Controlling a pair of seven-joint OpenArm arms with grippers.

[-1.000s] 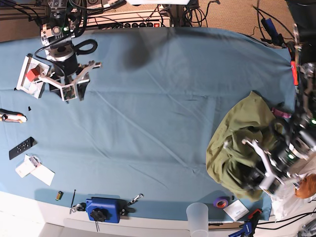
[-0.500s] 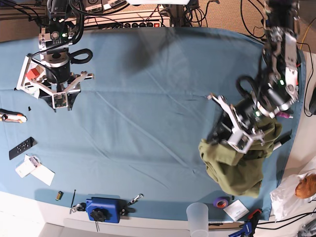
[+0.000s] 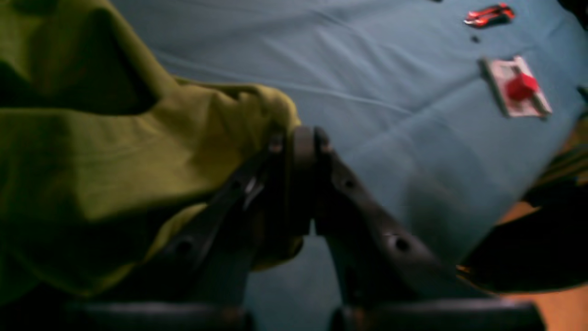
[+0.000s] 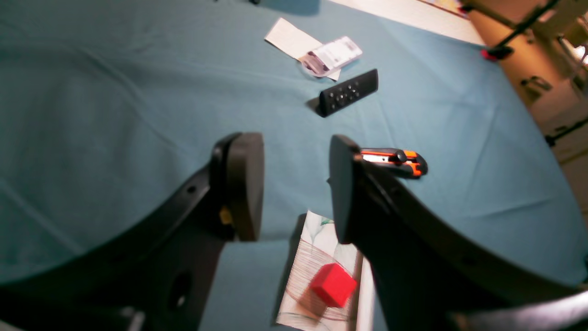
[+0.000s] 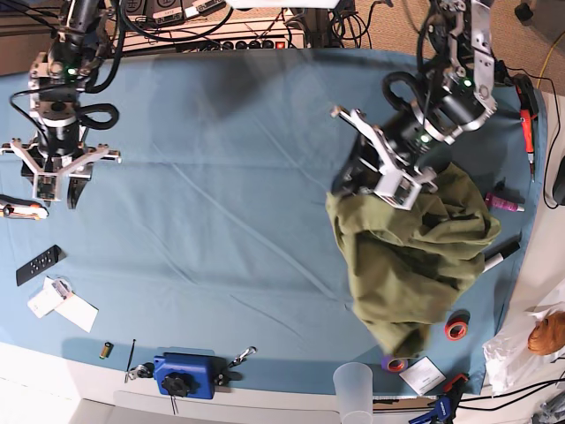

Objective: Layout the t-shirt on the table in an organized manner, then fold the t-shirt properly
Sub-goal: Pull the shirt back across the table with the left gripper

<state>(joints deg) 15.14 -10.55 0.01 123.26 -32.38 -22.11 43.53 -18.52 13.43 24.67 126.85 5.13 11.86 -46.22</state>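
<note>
Fabric of the t-shirt (image 5: pixel 410 256) hangs bunched from the left tool (image 5: pixel 381 179), clamped on it above the tabletop (image 5: pixel 238 203); right tool (image 4: pixel 294 184) gapes apart, far off.

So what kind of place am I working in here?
Likely a robotics lab or workshop bench: a wide table under teal cloth, power strips and tangled cables along its far edge, and a blue clamp block on the near rim.

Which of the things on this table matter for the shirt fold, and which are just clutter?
Job:
olive-green cotton t-shirt
teal-blue cloth-covered table
left hand, shut on the shirt

Lying about:
black remote control
orange-and-black utility knife
red cube
blue clamp block
</note>
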